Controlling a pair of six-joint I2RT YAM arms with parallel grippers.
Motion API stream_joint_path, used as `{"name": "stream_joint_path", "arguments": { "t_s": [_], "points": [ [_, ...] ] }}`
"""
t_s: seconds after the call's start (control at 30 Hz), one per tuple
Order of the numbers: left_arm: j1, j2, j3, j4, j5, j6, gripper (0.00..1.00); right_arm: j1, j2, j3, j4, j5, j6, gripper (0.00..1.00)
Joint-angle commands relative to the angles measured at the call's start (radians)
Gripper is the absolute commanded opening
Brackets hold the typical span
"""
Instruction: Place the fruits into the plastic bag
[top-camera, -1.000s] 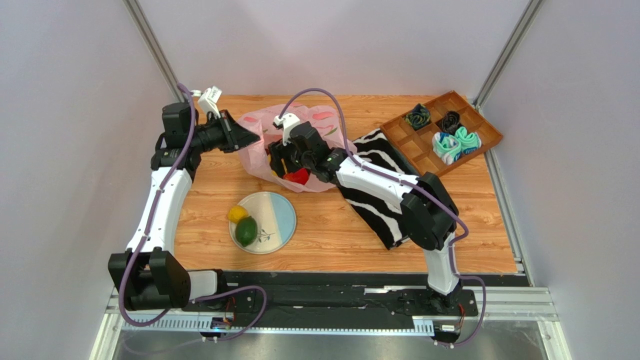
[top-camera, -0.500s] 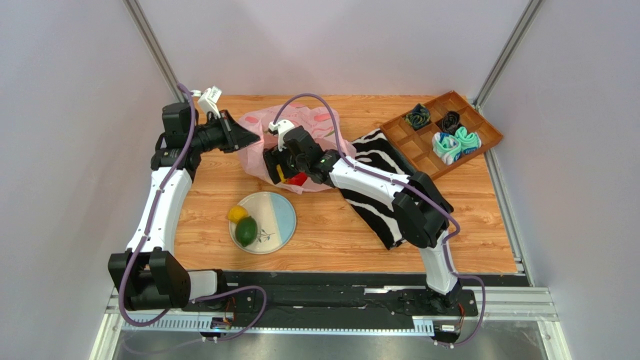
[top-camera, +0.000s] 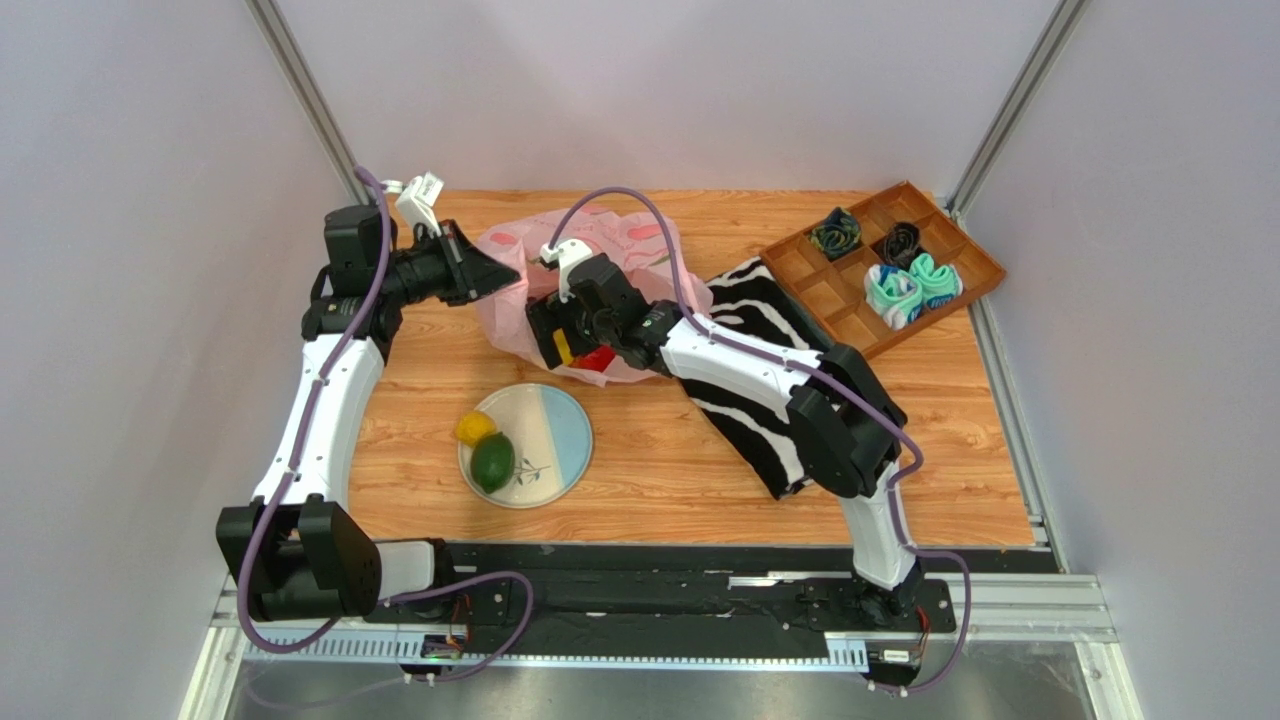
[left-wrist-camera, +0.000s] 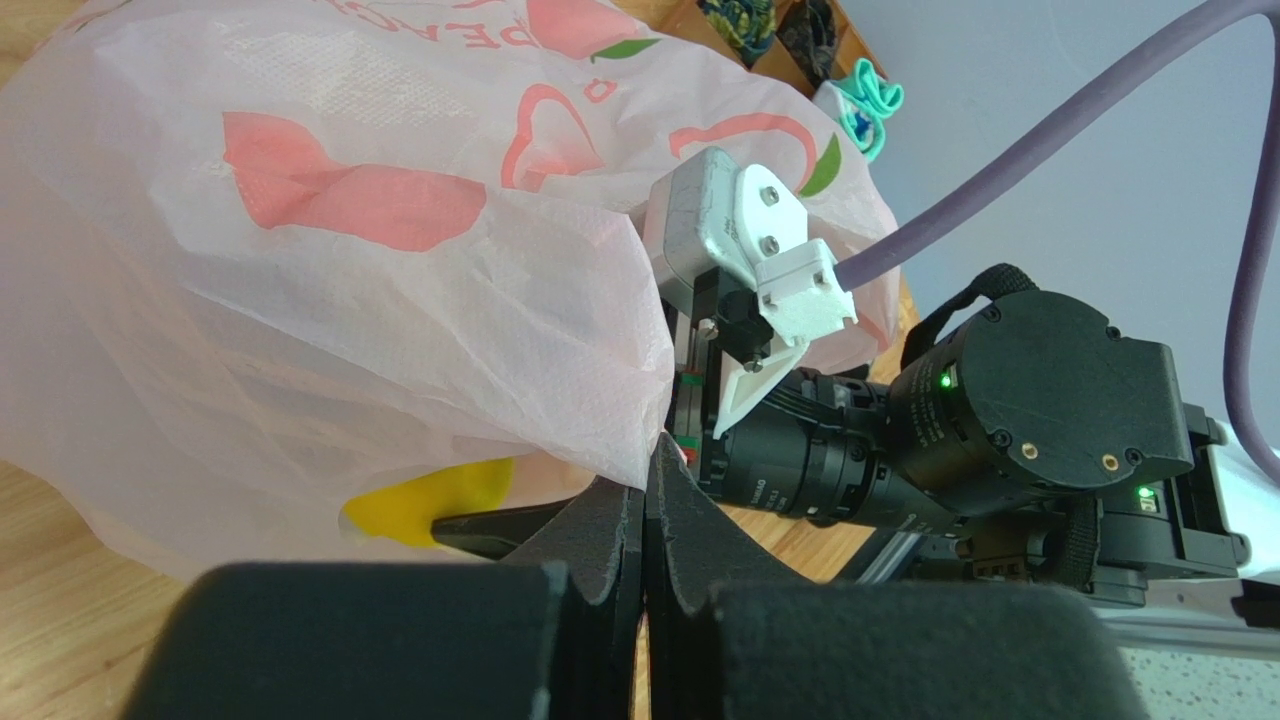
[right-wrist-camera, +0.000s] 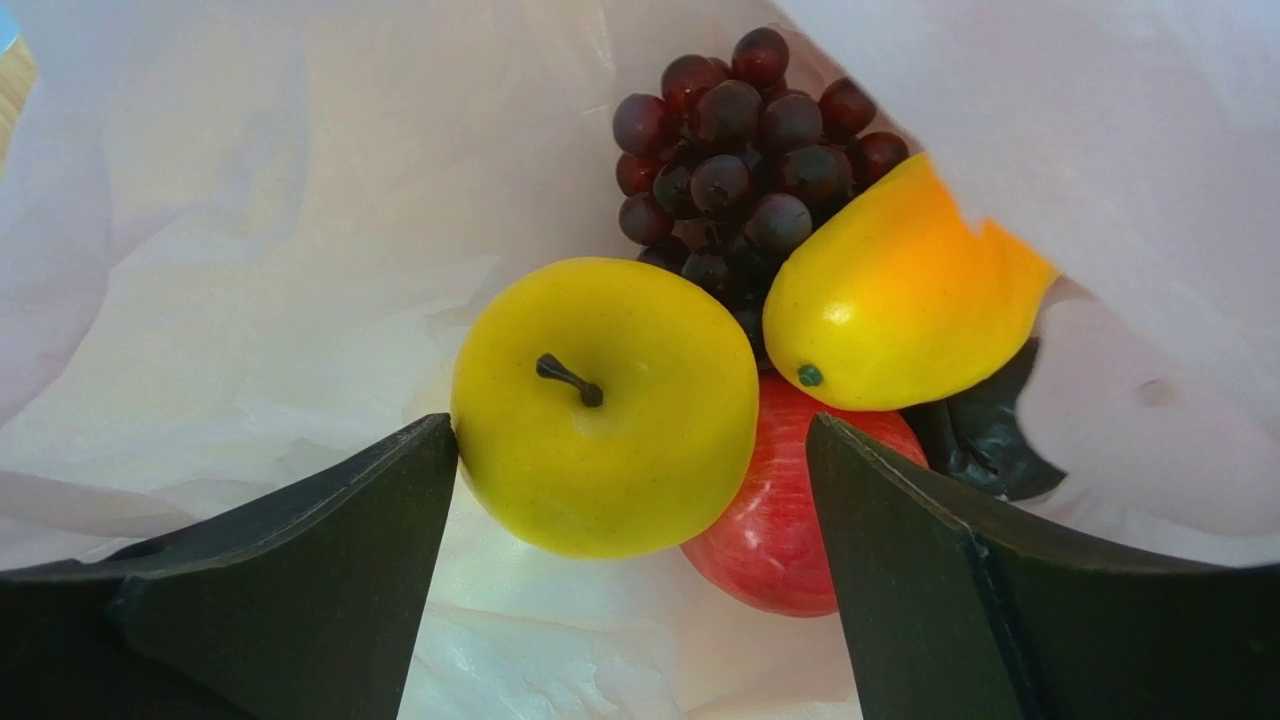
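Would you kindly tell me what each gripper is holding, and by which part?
The left gripper pinches the plastic bag by its open edge. The right gripper, open inside the bag, holds nothing; a yellow fruit sits between its fingers.

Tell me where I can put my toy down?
Bare table lies between the plate and the zebra cloth, and right of that cloth, near the tray. It's crowded at the plastic bag, where left gripper and right gripper meet.

Light wooden plank table (top-camera: 661, 458) carries a translucent pink peach-printed plastic bag (top-camera: 639, 245) at 11 o'clock, a zebra-striped cloth (top-camera: 751, 417) near centre, a compartmented wooden tray (top-camera: 800, 267) at 2 o'clock and a round blue-and-cream plate (top-camera: 559, 435) at 8 o'clock.
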Motion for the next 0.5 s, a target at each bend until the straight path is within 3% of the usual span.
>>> {"name": "stream_joint_path", "arguments": {
  "t_s": [0.0,0.33,0.47],
  "points": [
    [-0.002,0.003,0.021,0.018,0.006,0.008,0.00,-0.002,-0.100,-0.023,0.035,0.069,-0.017,0.91],
    [-0.002,0.001,0.021,0.017,0.005,0.009,0.00,-0.029,-0.257,-0.162,0.109,0.091,0.015,0.87],
    [-0.002,0.001,0.021,0.017,0.005,0.009,0.00,0.001,-0.320,-0.204,0.129,0.030,0.000,0.78]
  ]
}}
